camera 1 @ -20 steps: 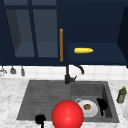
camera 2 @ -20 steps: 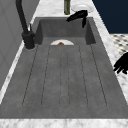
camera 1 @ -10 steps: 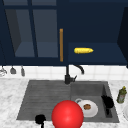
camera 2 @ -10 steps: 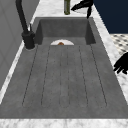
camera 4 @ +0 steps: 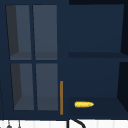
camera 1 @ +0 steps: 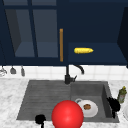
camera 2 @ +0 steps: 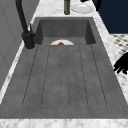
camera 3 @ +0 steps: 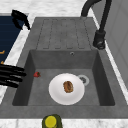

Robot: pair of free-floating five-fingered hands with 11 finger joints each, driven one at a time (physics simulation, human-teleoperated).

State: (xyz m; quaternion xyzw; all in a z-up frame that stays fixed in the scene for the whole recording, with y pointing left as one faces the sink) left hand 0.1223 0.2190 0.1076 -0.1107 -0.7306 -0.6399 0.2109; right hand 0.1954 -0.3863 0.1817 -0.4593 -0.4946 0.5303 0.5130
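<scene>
Right hand (camera 1: 114, 105) hovers over the sink's (camera 1: 105, 86) right rim by the green bottle (camera 1: 122, 94), fingers straight and apart, holding nothing. White plate (camera 1: 88, 109) with a brown morsel sits in the basin, open room around it. Left hand (camera 1: 40, 119) hangs at the front-left edge, fingers unclear. Since a second ago, the right hand has shifted slightly; the rest is unchanged.

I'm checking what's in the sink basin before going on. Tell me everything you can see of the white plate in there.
The white plate is round, plain and glossy-looking, lying flat on the floor of the grey sink basin, beside the drain. A small brown piece of food sits at its middle. The drain's rim shows at its left edge in the front view. Neither hand touches it; the right hand is nearest, at the basin's right wall.
</scene>
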